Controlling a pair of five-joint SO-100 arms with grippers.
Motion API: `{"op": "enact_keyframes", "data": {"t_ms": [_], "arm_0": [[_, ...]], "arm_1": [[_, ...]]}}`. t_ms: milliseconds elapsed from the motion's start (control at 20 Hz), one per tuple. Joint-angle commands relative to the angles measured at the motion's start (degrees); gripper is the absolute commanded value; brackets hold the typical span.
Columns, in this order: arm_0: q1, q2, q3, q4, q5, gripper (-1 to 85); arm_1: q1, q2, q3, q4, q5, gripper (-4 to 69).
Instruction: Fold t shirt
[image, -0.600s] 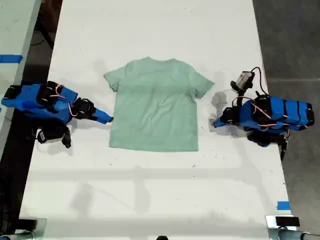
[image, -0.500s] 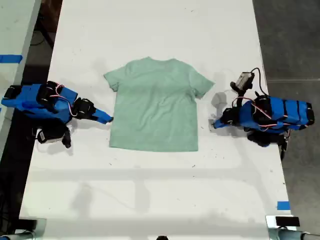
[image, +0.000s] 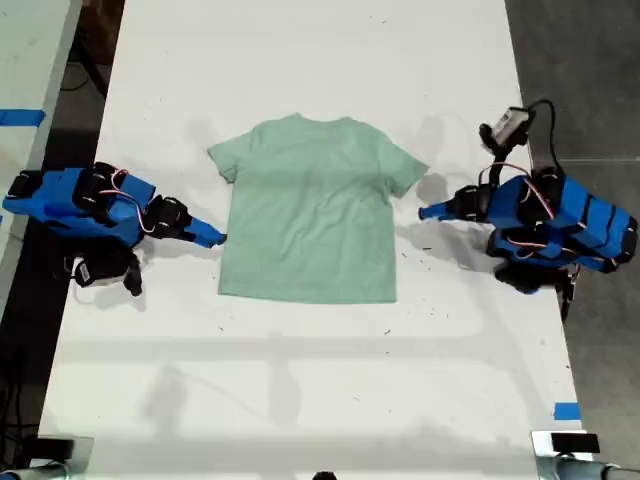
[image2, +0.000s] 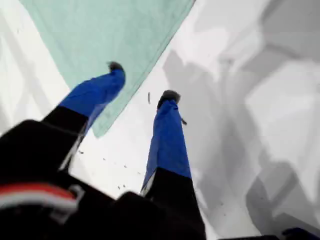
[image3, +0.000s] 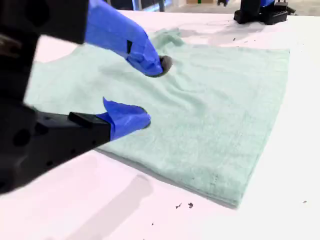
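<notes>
At the exterior view's left, you would have seen my second gripper (image: 214, 240) lying low on the white table (image: 300, 380), its tip just beside the lower part of the t shirt's (image: 310, 210) side edge. In the second wrist view its fingers (image3: 150, 62) stood apart, one above the other, over the near border of the cloth; whether either tip touched the fabric I could not tell from that angle.

The t shirt lay flat and spread open in the middle of the table, neck toward the exterior view's top, both sleeves out.

At the exterior view's right, my first gripper (image: 425, 212) pointed at the nearer sleeve, just short of it. The first wrist view showed its fingers (image2: 167, 102) parted, holding nothing, with a corner of the cloth between them.
</notes>
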Motion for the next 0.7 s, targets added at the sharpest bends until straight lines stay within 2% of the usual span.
{"op": "enact_keyframes", "data": {"t_ms": [0, 150, 400, 450, 600, 650], "arm_0": [[-0.88, 0.35, 0.18, 0.09, 0.18, 12.8], [-0.88, 0.35, 0.18, 0.09, 0.18, 12.8], [-0.88, 0.35, 0.18, 0.09, 0.18, 12.8], [-0.88, 0.35, 0.18, 0.09, 0.18, 12.8], [-0.88, 0.35, 0.18, 0.09, 0.18, 12.8], [-0.88, 0.35, 0.18, 0.09, 0.18, 12.8]], "arm_1": [[14.77, -18.02, -10.37, -6.94, -12.04, 26.5], [26.54, -37.27, -17.4, -17.84, -19.86, 26.5], [32.7, -65.74, -26.89, -35.24, -23.91, 24.6], [33.05, -71.02, -29.27, -36.74, -24.61, 24.1], [31.99, -82.09, -36.21, -35.16, -25.14, 22.3], [31.73, -83.85, -37.53, -34.19, -25.14, 16.7]]}}
